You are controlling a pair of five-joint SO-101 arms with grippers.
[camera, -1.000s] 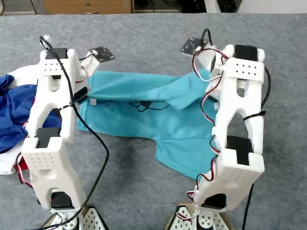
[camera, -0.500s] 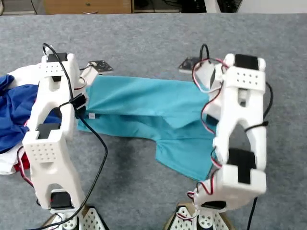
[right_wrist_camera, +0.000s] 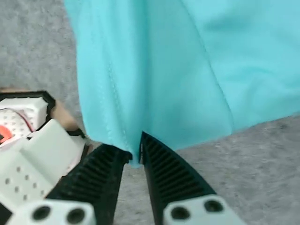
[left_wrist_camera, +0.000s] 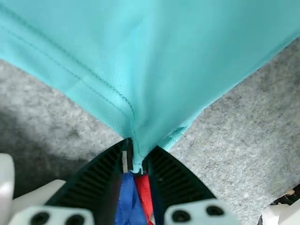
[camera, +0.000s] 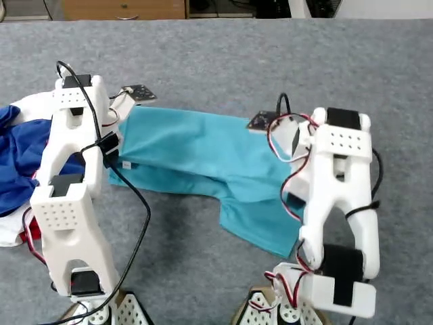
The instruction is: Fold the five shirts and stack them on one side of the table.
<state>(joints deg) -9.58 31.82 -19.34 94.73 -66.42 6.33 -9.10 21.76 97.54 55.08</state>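
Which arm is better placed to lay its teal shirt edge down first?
Left, likely: the right gripper pinches the teal shirt at its right edge, while the left gripper pinches a corner farther back and is lower over the table.

The turquoise shirt [camera: 196, 149] is printed, the worktop [camera: 203, 61] mottled grey, the blue shirt [camera: 17, 162] deep-toned, the arms [camera: 67, 176] white, their cables [camera: 139, 203] black.

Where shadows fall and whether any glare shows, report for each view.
High view: even light, no glare; a soft shadow lies on the table beside the teal shirt. Left wrist view: a darker shadow on the table under the shirt held by the left gripper. Right wrist view: faint shading in the shirt's folds near the right gripper.
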